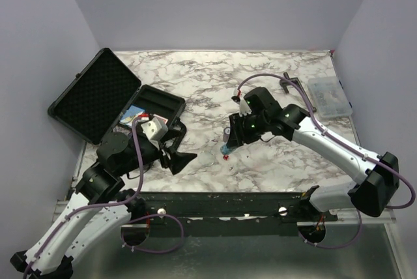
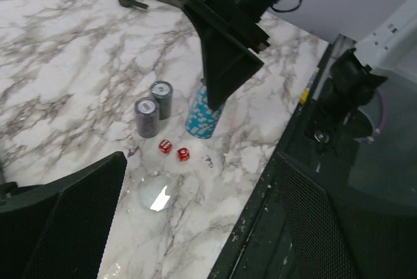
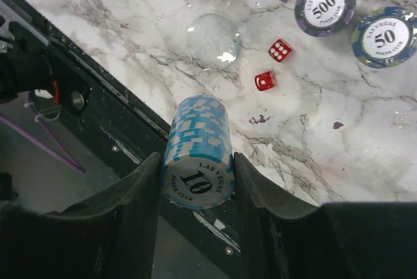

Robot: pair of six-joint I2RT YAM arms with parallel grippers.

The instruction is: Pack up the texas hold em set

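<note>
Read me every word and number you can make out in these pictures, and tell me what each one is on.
"LAS VEGAS 10 POKER CLUB": light blue chip stack.
"LAS VEGAS 500 POKER CLUB": purple chip stack.
"LAS VEGAS 50 POKER CLUB": dark teal chip stack.
Red dice: pips only.
Print on the cards in the black case: too small to read.

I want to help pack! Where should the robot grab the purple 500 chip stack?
Pinch the 500 stack across its round sides, coming down from above. It stands upright, and the 50 stack sits close beside it, so squeeze on the two free sides.
</note>
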